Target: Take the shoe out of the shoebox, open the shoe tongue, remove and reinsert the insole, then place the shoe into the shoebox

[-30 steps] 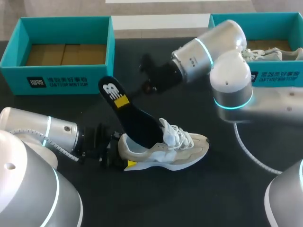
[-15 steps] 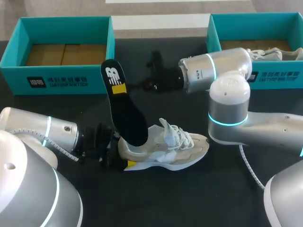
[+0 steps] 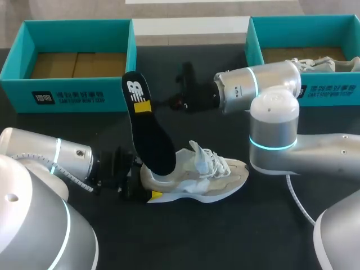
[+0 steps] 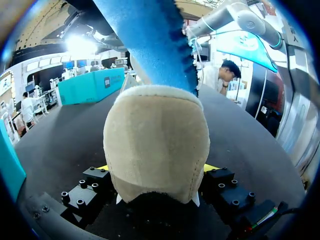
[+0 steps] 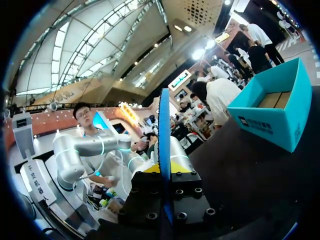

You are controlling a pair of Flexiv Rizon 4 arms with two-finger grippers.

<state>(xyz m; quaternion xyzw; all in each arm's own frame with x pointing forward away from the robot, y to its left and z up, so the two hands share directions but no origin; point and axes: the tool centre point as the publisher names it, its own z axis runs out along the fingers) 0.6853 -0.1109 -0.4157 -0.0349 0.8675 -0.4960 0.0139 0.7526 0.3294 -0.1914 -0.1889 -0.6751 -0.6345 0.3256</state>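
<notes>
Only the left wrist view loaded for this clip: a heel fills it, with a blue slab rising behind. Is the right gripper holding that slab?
Observer: Yes. It is the insole, and the right gripper is shut on it; the right wrist view shows it edge-on between the fingers.
Operator: Is it out of the shoe?
Observer: No. In the head view its lower end is inside the shoe, and the rest stands up out of the opening.
Operator: Where are the boxes?
Observer: At the table's far edge. The left box holds no shoe; the right box holds a second shoe.
</notes>
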